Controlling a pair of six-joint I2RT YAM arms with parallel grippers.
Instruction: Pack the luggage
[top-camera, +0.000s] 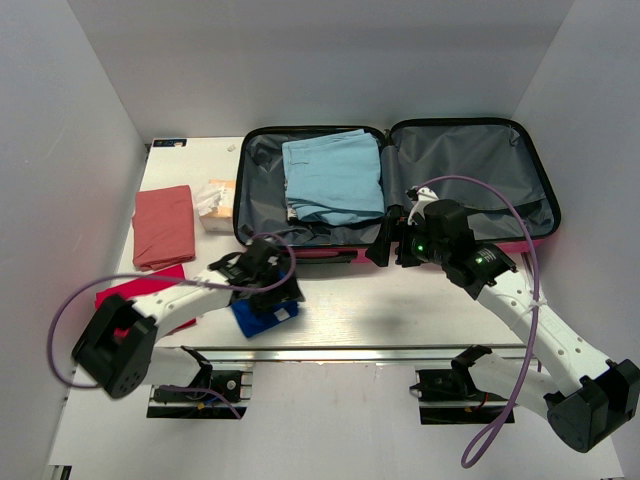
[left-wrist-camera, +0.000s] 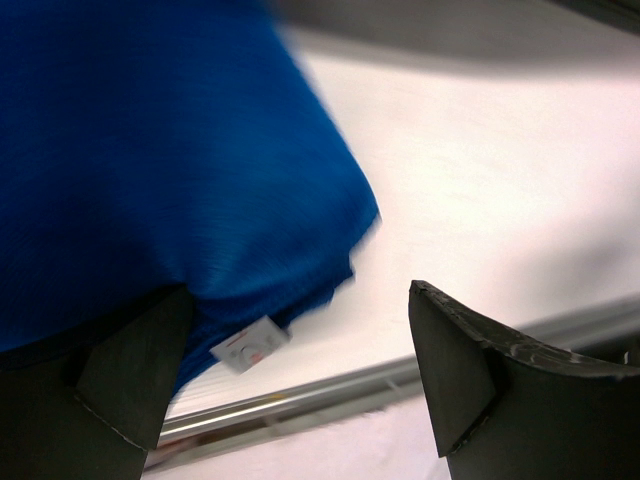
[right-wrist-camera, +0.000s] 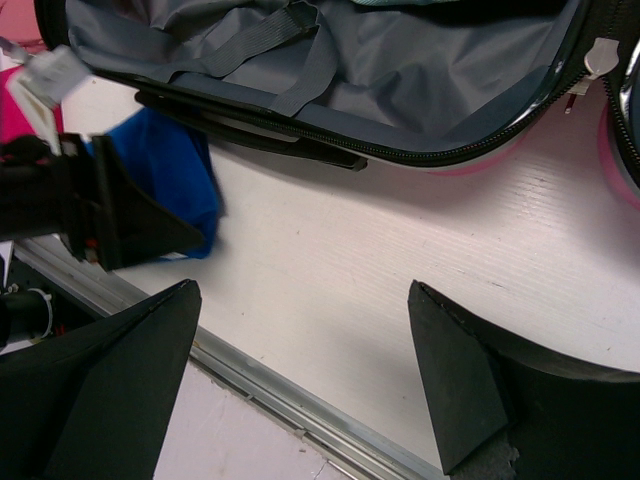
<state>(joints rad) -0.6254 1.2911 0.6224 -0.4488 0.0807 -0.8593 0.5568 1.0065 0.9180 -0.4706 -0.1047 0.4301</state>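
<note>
Under both my pincers spreads the white desk (top-camera: 400, 310). Just beyond my right pincer (right-wrist-camera: 303, 290) lies the luggage (top-camera: 470, 165), opened flat with both grey-lined halves facing up and a strip of pink shell showing along its near edge. That pincer hangs over bare desk close to this edge, about where the two halves meet, with its jaws spread wide and nothing between them. My left pincer (left-wrist-camera: 300, 290) is nearer the front of the desk, well apart from the right one and short of the luggage's left half. Its jaws are also spread wide and grip nothing.

Beyond my left pincer, in the left half of the luggage, rests a folded light blue garment (top-camera: 333, 175); the right half holds only its lining and grey straps (right-wrist-camera: 290, 40). Far to the left of my left pincer a salmon cloth (top-camera: 163, 225) lies flat on the desk, and nearer, partly under my left arm, a magenta cloth (top-camera: 150, 282). Directly below my left pincer sits a folded blue cloth (left-wrist-camera: 150, 150). Its corner reaches between my open jaws and under the tip of the left finger; I cannot tell whether it touches. Beyond and left of that pincer, just beside the luggage, sits a small pale packet (top-camera: 215, 205). A little white tag (left-wrist-camera: 245, 350) hangs from the blue cloth's edge.
</note>
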